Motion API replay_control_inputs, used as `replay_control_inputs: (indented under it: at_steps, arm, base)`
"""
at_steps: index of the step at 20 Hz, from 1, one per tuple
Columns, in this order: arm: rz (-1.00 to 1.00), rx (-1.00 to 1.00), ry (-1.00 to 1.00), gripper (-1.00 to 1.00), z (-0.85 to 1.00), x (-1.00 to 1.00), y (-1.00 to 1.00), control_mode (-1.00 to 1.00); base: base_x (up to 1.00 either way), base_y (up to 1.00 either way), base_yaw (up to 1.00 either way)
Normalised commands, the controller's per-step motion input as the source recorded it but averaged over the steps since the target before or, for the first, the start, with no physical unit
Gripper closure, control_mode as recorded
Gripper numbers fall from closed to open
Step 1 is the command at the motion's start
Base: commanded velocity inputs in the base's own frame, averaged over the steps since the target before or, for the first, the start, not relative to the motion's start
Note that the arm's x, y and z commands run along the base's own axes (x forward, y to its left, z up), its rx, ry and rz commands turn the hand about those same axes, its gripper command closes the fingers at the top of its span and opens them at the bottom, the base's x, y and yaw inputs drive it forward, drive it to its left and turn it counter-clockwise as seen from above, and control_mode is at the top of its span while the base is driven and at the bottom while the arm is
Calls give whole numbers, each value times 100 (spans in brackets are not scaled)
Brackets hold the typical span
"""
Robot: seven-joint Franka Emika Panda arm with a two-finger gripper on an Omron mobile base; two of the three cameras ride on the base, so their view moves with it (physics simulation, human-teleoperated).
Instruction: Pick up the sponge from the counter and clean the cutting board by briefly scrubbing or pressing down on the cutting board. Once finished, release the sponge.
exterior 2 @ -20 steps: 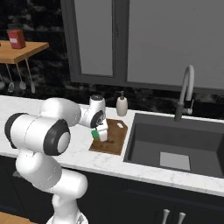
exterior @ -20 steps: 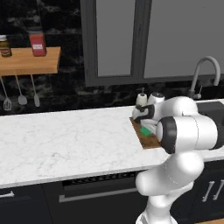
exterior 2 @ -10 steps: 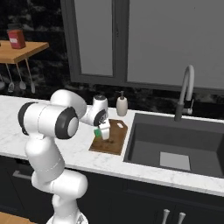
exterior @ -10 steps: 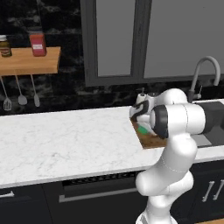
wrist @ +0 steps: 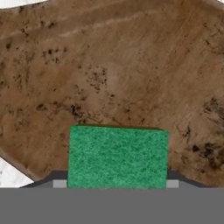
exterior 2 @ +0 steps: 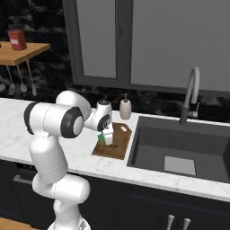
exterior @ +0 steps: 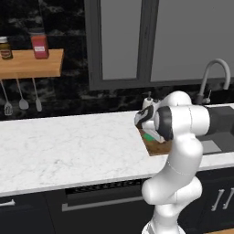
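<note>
The green sponge point(wrist: 118, 157) lies flat on the brown wooden cutting board point(wrist: 109, 65). My gripper point(wrist: 116, 183) straddles it from above, and both fingertips point(wrist: 60, 183) sit against its short sides with no clear gap. From the base the gripper point(exterior: 147, 132) points down at the board point(exterior: 157, 147), which lies on the white marble counter point(exterior: 68, 146) beside the sink. The sponge point(exterior 2: 102, 138) shows as a green spot under the hand point(exterior 2: 106, 139), near the left side of the board point(exterior 2: 114, 146). Its yellow layer is hidden.
A dark sink point(exterior 2: 179, 148) with a curved faucet point(exterior 2: 191, 96) lies right of the board. A soap dispenser point(exterior 2: 125, 109) stands behind it. A wooden wall shelf point(exterior: 27, 64) with jars and hanging utensils is far left. My bent elbow looms over the counter's front edge.
My elbow has swung upward and closer to the hand. The hand has stayed over the board with the sponge beneath it.
</note>
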Motion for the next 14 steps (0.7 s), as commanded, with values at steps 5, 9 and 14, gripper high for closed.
replay_control_inputs:
  at_steps: [5, 9, 14]
  arm:
    - [-15, -2, 0, 100, -42, 1, -81, -100]
    - [-17, 6, -3, 100, -1, 0, -100, -100]
    - [-17, 6, -4, 100, -17, -1, -100, -100]
  base:
    - [0, 0, 0]
    - [0, 0, 0]
    - [0, 0, 0]
